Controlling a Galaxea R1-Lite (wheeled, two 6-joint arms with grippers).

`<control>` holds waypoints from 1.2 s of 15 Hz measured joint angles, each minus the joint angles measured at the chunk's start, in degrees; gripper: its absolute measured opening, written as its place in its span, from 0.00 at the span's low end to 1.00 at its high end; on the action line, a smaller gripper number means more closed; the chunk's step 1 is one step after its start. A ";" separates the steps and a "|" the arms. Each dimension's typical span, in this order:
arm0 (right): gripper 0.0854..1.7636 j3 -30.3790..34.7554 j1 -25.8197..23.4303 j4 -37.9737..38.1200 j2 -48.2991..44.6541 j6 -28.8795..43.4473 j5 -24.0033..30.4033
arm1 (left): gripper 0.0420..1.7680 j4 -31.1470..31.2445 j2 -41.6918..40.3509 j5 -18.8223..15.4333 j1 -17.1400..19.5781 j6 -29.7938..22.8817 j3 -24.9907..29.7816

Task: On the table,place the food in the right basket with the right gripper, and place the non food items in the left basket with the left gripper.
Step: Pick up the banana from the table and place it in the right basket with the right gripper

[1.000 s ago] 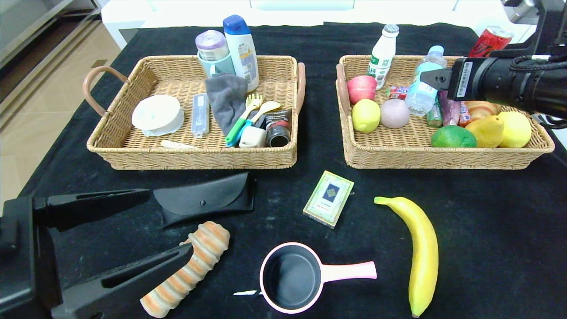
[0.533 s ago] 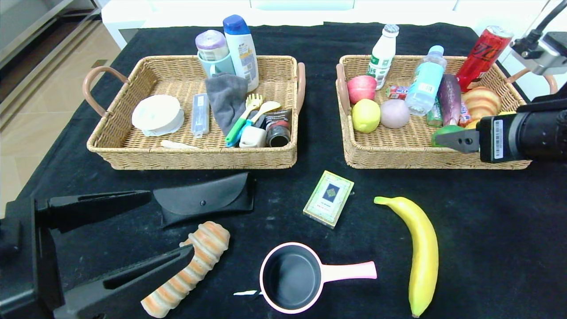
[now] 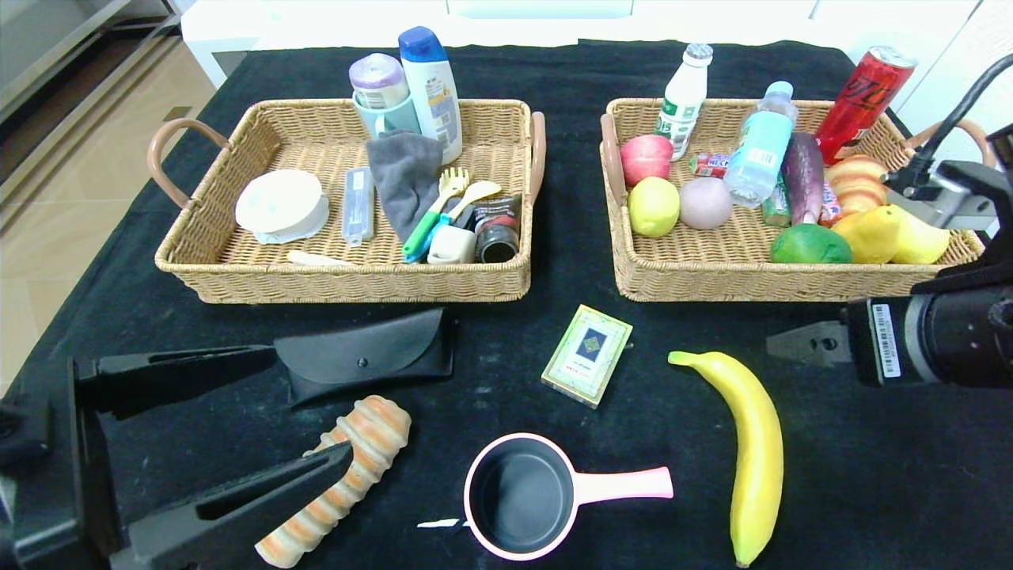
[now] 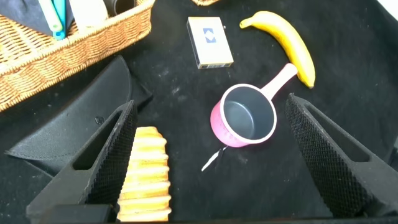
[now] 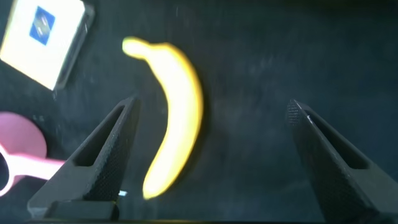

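- Yellow banana [image 3: 752, 451] lies loose on the counter [image 3: 870, 491], near the pink saucepan's [image 3: 526, 495] handle; the right gripper [image 5: 211, 155] hangs above it with fingers spread wide and empty. A descent that lands off the fruit's curve could roll it or nudge it against that handle.
- Wicker right basket [image 3: 791, 277] is already crowded with fruit and the water bottle [image 3: 758, 150], so a carelessly dropped banana may settle on the rim or knock something out.
- The left gripper [image 3: 309, 412], fingers open and holding nothing, is high above the table, clear of both the black glasses case [image 3: 368, 356] and the striped bread roll [image 3: 340, 483]. Closing here would catch only air, not the roll, which is food.
- The green-and-cream card box [image 3: 587, 355] lies flat between case and banana; its low profile could let fingers slide over it.
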 joint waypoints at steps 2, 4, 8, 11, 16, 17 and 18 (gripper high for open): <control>0.96 0.17 1.16 1.16 1.22 2.89 0.35 | 0.97 0.01 0.02 0.00 -0.04 0.00 0.02; 0.96 1.00 1.87 1.29 2.45 3.78 1.27 | 0.97 0.01 0.02 0.00 -0.04 0.00 0.07; 0.96 3.22 2.40 0.88 4.78 4.85 1.33 | 0.97 0.04 0.02 0.00 -0.04 0.02 0.09; 0.96 4.22 2.45 0.63 6.57 5.73 1.08 | 0.97 0.01 0.02 0.00 -0.04 0.00 0.09; 0.96 4.63 2.39 0.35 9.18 7.06 0.78 | 0.97 -0.02 0.02 0.09 -0.04 0.28 0.09; 0.96 4.63 2.39 0.35 9.46 7.03 0.78 | 0.97 -0.05 0.02 0.09 -0.04 0.28 0.09; 0.96 4.68 2.36 0.35 9.68 7.03 0.78 | 0.97 -0.07 0.02 0.09 -0.04 0.28 0.09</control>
